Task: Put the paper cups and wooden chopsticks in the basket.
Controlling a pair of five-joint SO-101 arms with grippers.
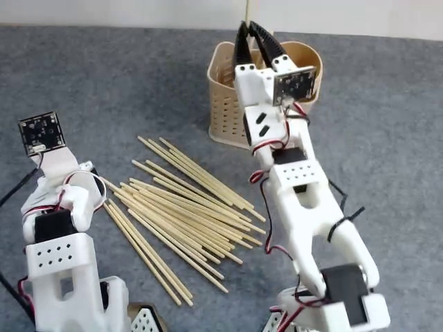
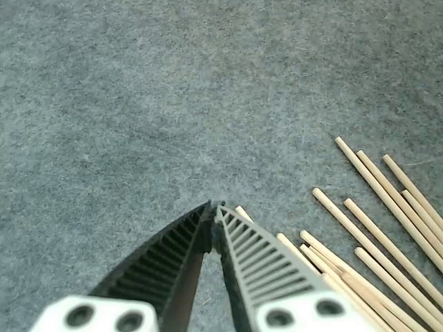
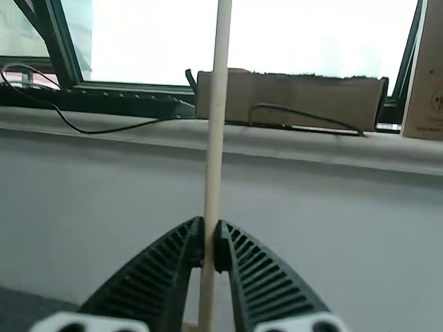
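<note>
My right gripper clamps one chopstick, its top cut off. My arm hides part of the one basket. My left gripper has its fingers together. The loose chopsticks at the basket's seven o'clock overlap too much to count.

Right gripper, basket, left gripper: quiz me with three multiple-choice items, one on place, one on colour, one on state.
1. Where is the right gripper?
A. Over the loose chopsticks
B. Above the basket
C. Off at the far left

2. What colour is the basket?
A. Blue
B. Black
C. Beige

3. What state is the left gripper in?
A. Shut and empty
B. Shut on a chopstick
C. Wide open

Answers:
1 B: the high view shows it above the basket's rim, clamping one upright chopstick.
2 C: its perforated wall is beige.
3 A: its wrist view shows the tips meeting with nothing between them, beside the loose chopsticks.
</note>
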